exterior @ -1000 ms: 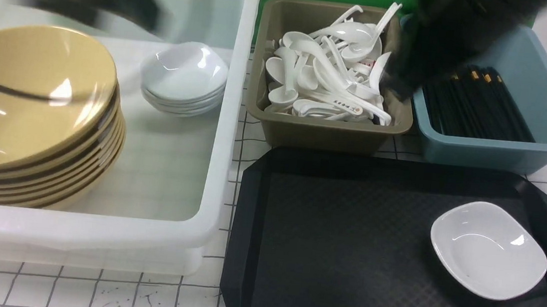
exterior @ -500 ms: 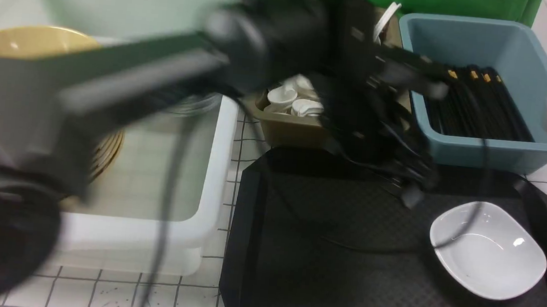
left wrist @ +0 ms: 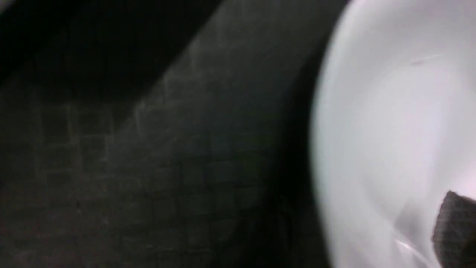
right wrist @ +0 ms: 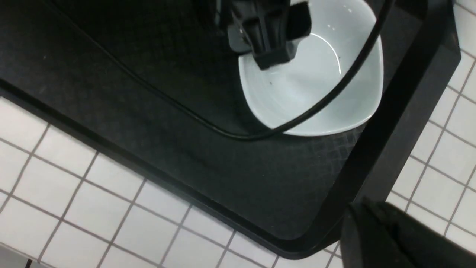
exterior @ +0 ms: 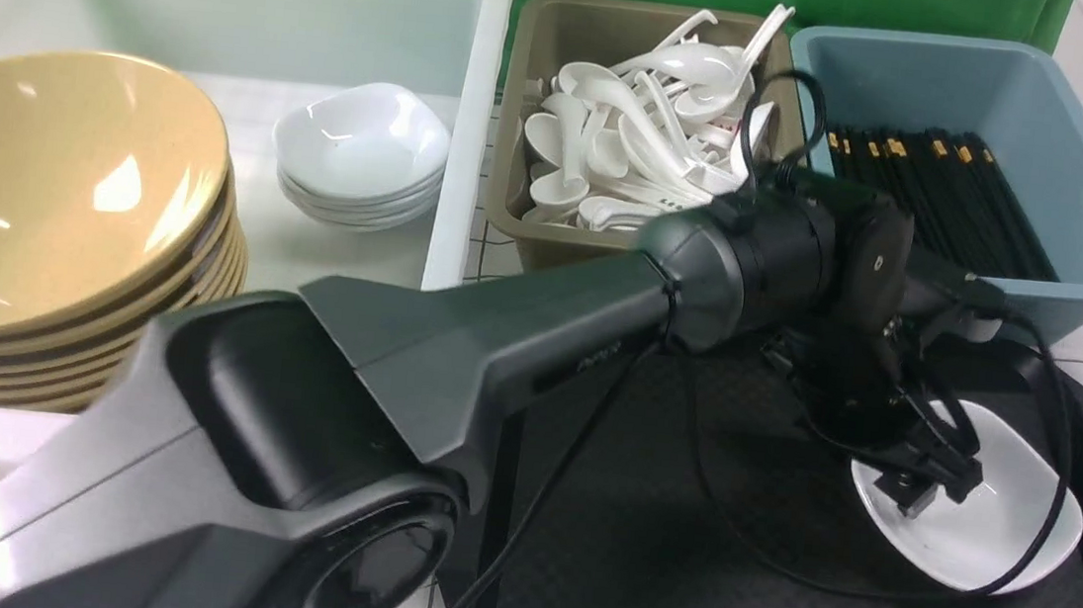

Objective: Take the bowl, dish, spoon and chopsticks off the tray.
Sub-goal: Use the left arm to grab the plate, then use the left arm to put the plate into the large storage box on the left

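Presently, I find only the dish left on the tray, directly beneath my left claw, whose jaws stand parted astride its rim, grasping nothing yet; one removal remains.

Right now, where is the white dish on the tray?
Front view: the dish sits at the right side of the tray, with the left pincer at its left rim.

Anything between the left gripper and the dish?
Nothing: the left gripper sits at the rim of the dish in the front and right wrist views; a black cable loops over the dish.
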Controlling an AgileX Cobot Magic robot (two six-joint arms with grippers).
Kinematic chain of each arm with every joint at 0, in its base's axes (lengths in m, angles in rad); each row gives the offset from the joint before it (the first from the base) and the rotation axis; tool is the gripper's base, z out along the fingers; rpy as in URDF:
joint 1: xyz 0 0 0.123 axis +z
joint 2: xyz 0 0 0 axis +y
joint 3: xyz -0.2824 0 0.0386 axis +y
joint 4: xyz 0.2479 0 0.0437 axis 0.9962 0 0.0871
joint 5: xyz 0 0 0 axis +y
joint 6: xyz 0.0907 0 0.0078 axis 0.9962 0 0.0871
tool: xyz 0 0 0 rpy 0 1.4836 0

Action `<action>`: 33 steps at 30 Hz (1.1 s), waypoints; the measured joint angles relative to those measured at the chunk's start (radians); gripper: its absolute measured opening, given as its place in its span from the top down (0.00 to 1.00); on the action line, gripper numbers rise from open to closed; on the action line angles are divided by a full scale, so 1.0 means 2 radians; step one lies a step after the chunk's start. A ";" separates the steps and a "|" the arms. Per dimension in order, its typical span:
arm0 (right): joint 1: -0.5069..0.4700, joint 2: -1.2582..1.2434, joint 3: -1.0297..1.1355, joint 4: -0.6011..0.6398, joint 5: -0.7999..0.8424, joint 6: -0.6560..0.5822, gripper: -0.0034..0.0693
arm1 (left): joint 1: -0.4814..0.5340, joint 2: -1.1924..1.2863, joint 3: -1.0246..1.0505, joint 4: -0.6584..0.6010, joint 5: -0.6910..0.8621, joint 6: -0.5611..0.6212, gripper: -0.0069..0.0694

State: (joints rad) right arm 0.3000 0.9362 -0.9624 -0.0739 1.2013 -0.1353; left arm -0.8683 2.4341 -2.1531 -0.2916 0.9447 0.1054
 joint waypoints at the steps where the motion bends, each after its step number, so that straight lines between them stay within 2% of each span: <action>1: 0.000 0.000 0.000 0.000 -0.003 0.000 0.89 | 0.000 0.000 -0.001 0.000 0.000 -0.002 0.35; 2: 0.000 0.000 0.000 0.001 -0.009 0.000 0.89 | 0.000 0.001 -0.003 0.001 0.000 -0.004 0.43; 3: 0.000 0.000 0.000 0.001 -0.013 0.000 0.89 | 0.000 0.001 -0.003 0.001 0.000 -0.004 0.46; 4: 0.000 0.000 0.000 0.002 -0.025 0.000 0.89 | 0.000 0.002 -0.004 0.002 0.002 -0.004 0.60; 5: 0.000 0.000 0.000 0.002 -0.025 0.000 0.89 | 0.000 0.002 -0.005 0.002 0.003 -0.004 0.62; 6: 0.000 0.000 0.000 0.002 -0.031 0.000 0.89 | 0.002 0.003 -0.014 -0.001 0.011 -0.008 0.76; 10: 0.000 0.000 0.000 0.003 -0.034 0.000 0.89 | 0.014 -0.002 -0.056 -0.008 0.070 -0.003 0.89; 14: 0.000 0.000 -0.011 0.018 -0.054 0.000 0.89 | 0.053 -0.028 -0.109 0.003 0.140 0.011 0.90; 18: 0.001 0.005 -0.042 0.054 -0.071 -0.018 0.89 | 0.096 -0.085 -0.127 0.007 0.149 0.021 0.90; 20: 0.007 0.021 -0.075 0.095 -0.078 -0.049 0.89 | 0.122 -0.124 -0.130 0.011 0.150 0.023 0.90; 22: 0.027 0.047 -0.110 0.132 -0.082 -0.078 0.89 | 0.155 -0.167 -0.133 0.016 0.154 0.024 0.90; 25: 0.067 0.095 -0.160 0.152 -0.085 -0.100 0.89 | 0.201 -0.208 -0.133 0.030 0.158 0.024 0.91; 33: 0.195 0.234 -0.286 0.122 -0.063 -0.113 0.89 | 0.314 -0.269 -0.088 0.045 0.162 0.018 0.91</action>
State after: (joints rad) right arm 0.6900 1.4043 -1.5352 0.1703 1.0759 -0.3619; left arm -0.2410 1.8968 -2.3294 -0.2007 1.2693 0.1410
